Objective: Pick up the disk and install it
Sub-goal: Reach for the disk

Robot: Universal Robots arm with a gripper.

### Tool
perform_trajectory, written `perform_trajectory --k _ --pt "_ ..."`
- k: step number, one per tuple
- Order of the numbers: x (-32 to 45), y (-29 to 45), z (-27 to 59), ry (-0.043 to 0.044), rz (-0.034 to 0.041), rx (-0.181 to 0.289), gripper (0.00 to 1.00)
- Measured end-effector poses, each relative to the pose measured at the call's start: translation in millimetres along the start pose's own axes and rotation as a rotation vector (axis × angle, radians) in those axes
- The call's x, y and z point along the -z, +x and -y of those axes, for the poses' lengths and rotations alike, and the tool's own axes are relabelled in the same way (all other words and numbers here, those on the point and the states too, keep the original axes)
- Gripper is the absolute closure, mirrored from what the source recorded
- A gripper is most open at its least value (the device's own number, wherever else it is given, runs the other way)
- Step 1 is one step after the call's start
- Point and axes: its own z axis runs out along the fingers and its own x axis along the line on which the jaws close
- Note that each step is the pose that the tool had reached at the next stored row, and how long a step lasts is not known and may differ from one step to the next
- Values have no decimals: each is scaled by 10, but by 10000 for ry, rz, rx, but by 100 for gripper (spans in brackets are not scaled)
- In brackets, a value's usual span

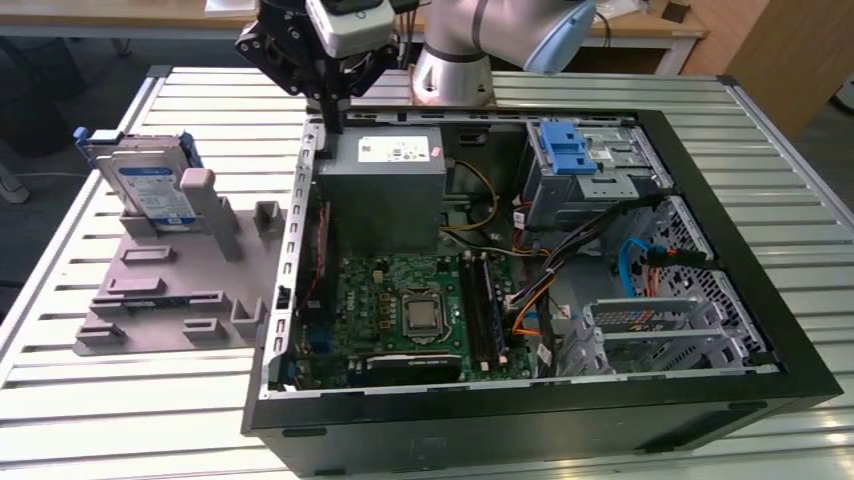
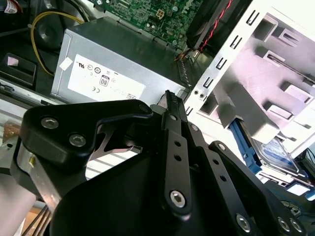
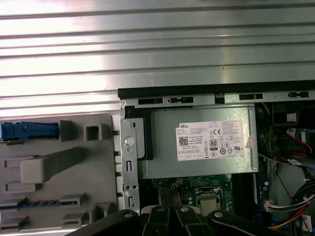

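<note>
My claw (image 1: pixel 328 108) hangs over the far wall of the open computer case (image 1: pixel 534 432), just beside the grey power-supply box (image 1: pixel 387 190). Its fingers are drawn narrow together with nothing between them. The disk (image 1: pixel 144 185) stands on edge in the grey holder (image 1: pixel 160 300), near the table's (image 1: pixel 107 420) far corner on the exterior view's left, well apart from me.

Open PC case (image 1: pixel 507 425) sat on slatted surface (image 1: pixel 107 430); grey PSU (image 1: pixel 387 195) and green motherboard (image 1: pixel 387 300) inside, grey fixture (image 1: pixel 160 300) just beside it.
</note>
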Motion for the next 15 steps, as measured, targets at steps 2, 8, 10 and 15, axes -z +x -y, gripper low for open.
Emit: perform_trajectory --k 2,8,10,15 --pt "0 9 1 0 0 0 89" --pt "-2 37 3 0 0 0 89" --pt "-2 46 3 0 0 0 89" --pt "-3 64 5 0 0 0 89"
